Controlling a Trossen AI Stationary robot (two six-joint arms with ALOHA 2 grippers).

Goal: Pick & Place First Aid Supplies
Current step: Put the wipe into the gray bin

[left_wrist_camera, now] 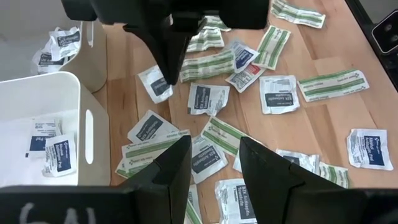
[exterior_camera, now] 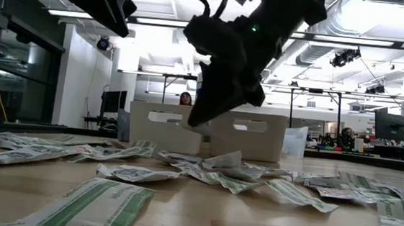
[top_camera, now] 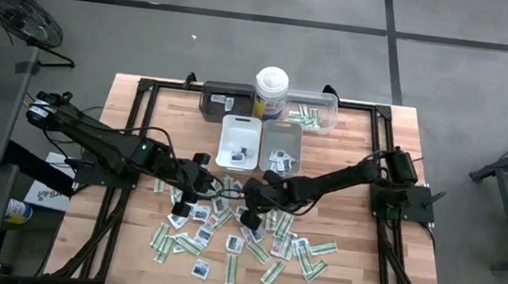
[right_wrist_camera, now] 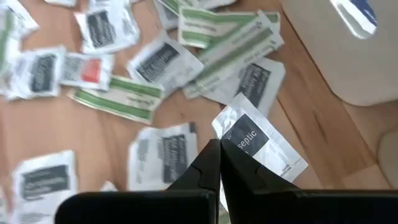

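1. Green-striped strips (exterior_camera: 101, 205) and white packets (top_camera: 234, 244) lie scattered across the wooden table (top_camera: 364, 267), closest to the low camera.
2. Pinched shut, the right gripper (right_wrist_camera: 219, 163) clamps the corner of a white sachet (right_wrist_camera: 261, 144) marked in dark print, above the scattered pile near the table's middle.
3. Beside it on the left, the left gripper (left_wrist_camera: 214, 158) hangs over the pile with fingers apart, holding nothing.
4. Behind them, a white tray (top_camera: 240, 142) and a grey tray (top_camera: 281, 149) stand side by side, each holding a few packets.
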